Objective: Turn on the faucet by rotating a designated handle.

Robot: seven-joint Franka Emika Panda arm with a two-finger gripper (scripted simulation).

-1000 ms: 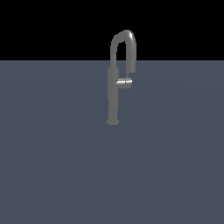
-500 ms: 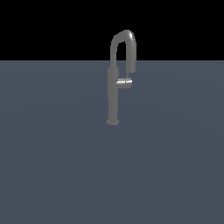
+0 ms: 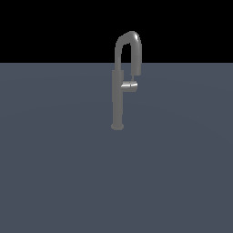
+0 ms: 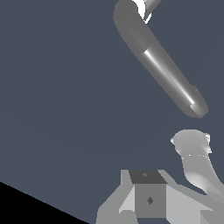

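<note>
Faucet [image 3: 118, 100] standing upright on the flat grey surface [image 3: 54, 173], a little toward the exterior view's right of centre, gooseneck arching up and over. Handle [image 3: 129, 85] poking out sideways from the column toward the exterior view's right, level, shiny end catching light, just under the spout tip. No arm anywhere in the exterior view. Over to the wrist view: gripper [image 4: 151, 205] body at the frame edge, fingertips cropped out, so open or closed impossible to tell. Nothing visibly held between them. Long grey cylinder [image 4: 168, 72] ahead of the camera, slanting across, and a lighter rounded piece [image 4: 194, 159] nearer the gripper body, probably the robot's own arm; which part of the faucet the cylinder is, hard to call from this angle. Not close in yet, then, and no contact on show. Progress, by the look of it: approach stage only. Handle apparently unturned. Left to do: reach the stub, push or grip it, rotate.
</note>
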